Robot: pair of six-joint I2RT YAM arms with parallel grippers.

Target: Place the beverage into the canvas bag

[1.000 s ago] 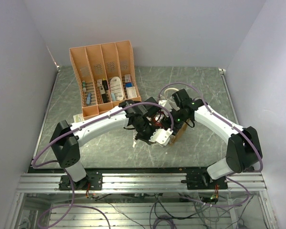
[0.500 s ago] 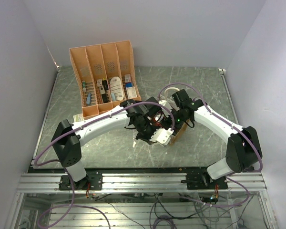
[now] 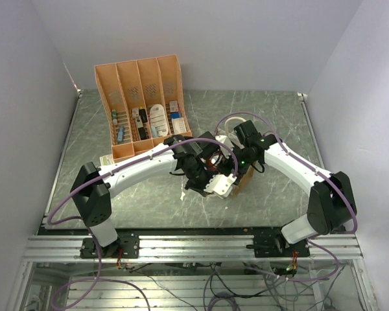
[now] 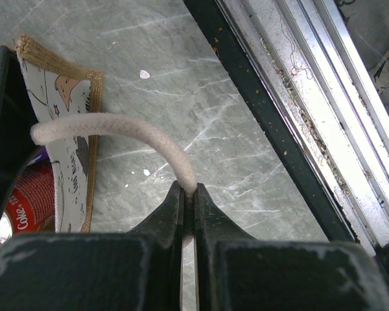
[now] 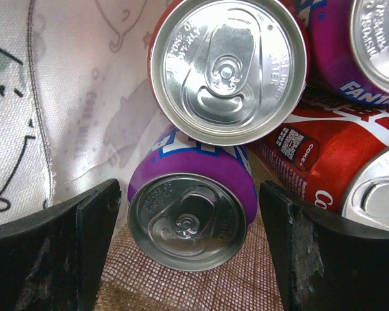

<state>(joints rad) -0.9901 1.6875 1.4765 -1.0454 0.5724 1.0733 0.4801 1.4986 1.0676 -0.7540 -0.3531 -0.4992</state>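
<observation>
The canvas bag [image 3: 242,182] stands mid-table under both wrists; its tan rim and pale printed panel show in the left wrist view [image 4: 71,123]. My left gripper [image 4: 188,194] is shut on the bag's cream rope handle [image 4: 117,126]. My right gripper [image 5: 189,223] is open inside the bag, its jaws standing either side of a purple Fanta can [image 5: 191,214] on the woven bottom, clear of it. A red can [image 5: 228,65], a Coke can [image 5: 324,162] and another purple can [image 5: 356,45] lie around it. The pale lining [image 5: 71,110] is at left.
An orange slotted organiser tray [image 3: 142,107] with small items stands at the back left. A small label [image 3: 106,160] lies on the table by the left arm. The black frame rail [image 4: 279,129] runs along the near table edge.
</observation>
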